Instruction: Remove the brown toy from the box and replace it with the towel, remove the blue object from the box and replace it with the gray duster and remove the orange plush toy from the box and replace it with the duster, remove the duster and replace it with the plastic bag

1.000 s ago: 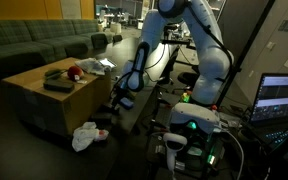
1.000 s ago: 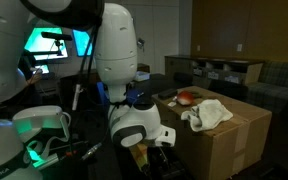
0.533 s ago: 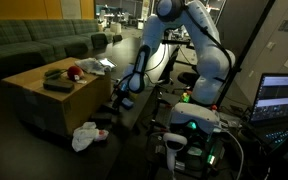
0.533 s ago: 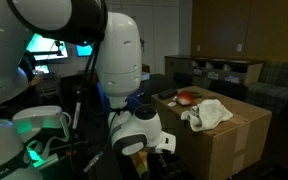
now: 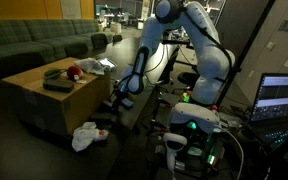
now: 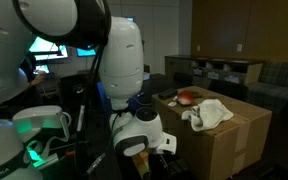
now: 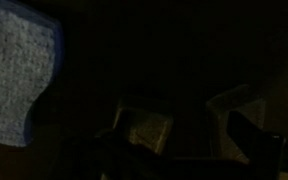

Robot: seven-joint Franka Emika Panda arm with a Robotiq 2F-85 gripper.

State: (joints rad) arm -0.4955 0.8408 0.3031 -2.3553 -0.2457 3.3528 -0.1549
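Claw (image 5: 118, 103) is released: in the wrist view, v. dark, its two fingers (image 7: 144, 131) show dimly across the lower middle of the frame, clearly apart w/ nothing btwn them. A pale speckled patch (image 7: 19, 80) w/ a blue edge fills the upper left there; can't tell what it is. In an exterior view the claw hangs low nr frame centre, at the end of the white arm (image 5: 144, 55) that drops from top centre. It is just beside the right-hand wall of the box (image 5: 44, 105) and below its top edge; touching or not, can't tell. Box takes up the centre-left of that frame. On its top: gray duster (image 5: 58, 85) lying flat nr the middle, orange plush toy (image 5: 73, 71) just behind it toward upper right, pale towel (image 5: 94, 66) at the top's right corner. Plastic bag (image 5: 85, 136) is a white crumpled lump on the table top, lower centre-left, by the box's near corner and below the claw. Sofa (image 5: 34, 45) runs along the upper left, lit laptop (image 5: 284, 98) at the right edge. In an exterior view w/ the arm's big white wrist in the foreground, box (image 6: 229, 145) sits lower right, towel (image 6: 208, 113) draped on top, orange plush toy (image 6: 187, 96) just behind it; the claw is too dark to make out there
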